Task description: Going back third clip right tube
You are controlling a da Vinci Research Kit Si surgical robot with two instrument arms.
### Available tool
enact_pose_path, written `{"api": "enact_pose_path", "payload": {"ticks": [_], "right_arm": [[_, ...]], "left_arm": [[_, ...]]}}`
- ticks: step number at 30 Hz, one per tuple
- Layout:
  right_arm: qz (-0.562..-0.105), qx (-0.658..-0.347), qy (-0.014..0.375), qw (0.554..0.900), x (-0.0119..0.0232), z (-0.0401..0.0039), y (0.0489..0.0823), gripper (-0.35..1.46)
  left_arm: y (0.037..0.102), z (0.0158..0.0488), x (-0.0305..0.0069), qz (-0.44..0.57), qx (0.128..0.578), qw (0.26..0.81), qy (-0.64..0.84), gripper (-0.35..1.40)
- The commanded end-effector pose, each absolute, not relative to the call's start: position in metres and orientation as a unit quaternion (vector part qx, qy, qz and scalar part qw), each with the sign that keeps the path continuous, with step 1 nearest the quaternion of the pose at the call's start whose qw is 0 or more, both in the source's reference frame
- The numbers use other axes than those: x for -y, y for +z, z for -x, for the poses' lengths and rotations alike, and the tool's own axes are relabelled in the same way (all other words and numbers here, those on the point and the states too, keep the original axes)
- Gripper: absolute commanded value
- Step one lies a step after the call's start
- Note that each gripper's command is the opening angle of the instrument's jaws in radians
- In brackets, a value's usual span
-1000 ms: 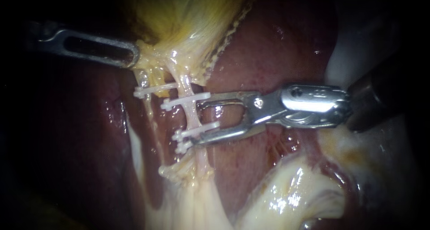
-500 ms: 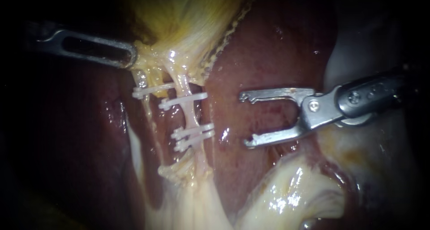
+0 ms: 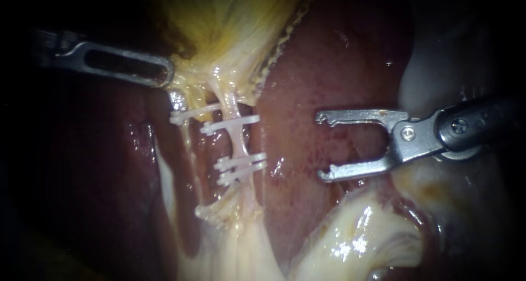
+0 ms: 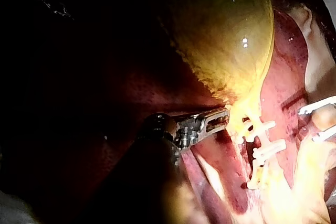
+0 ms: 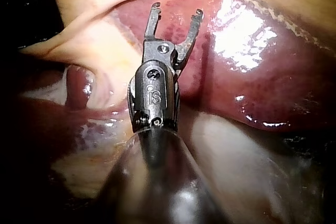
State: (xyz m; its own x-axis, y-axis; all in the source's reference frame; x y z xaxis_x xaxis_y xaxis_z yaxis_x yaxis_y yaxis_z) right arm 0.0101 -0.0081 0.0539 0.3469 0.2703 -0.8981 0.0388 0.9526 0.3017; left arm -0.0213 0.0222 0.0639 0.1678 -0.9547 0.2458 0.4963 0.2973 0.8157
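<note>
Dark red liver (image 3: 329,67) lies behind everything. Three white clips (image 3: 240,161) sit across the right tube (image 3: 240,143), near the middle. The right instrument (image 3: 322,146) is off to their side, not touching them, its jaws wide open and holding nothing. The left instrument (image 3: 164,73) has its jaws closed, pinching the yellow gallbladder (image 3: 230,23) at its narrow end.

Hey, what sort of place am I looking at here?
Most likely a surgical practice setup, seen close up through a scope. There is a dark red liver and a yellow gallbladder, white clips sit across a thin tube, and the slim metal right instrument has its jaws open.
</note>
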Motion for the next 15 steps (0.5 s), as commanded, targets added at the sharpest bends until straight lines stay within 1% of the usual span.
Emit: {"api": "enact_pose_path", "payload": {"ticks": [1, 7, 15], "right_arm": [[-0.136, -0.567, 0.072, 0.809, 0.0081, -0.0101, 0.0539, 0.5], [-0.134, -0.566, 0.073, 0.81, 0.0082, -0.01, 0.0538, 0.5], [-0.131, -0.565, 0.078, 0.811, 0.0082, -0.0099, 0.0538, 0.5]], "left_arm": [[0.064, 0.0217, -0.0221, -0.295, 0.389, 0.706, -0.513, -0.35], [0.0646, 0.0231, -0.022, -0.299, 0.389, 0.707, -0.509, -0.35], [0.0646, 0.0231, -0.022, -0.301, 0.39, 0.707, -0.507, -0.35]]}}
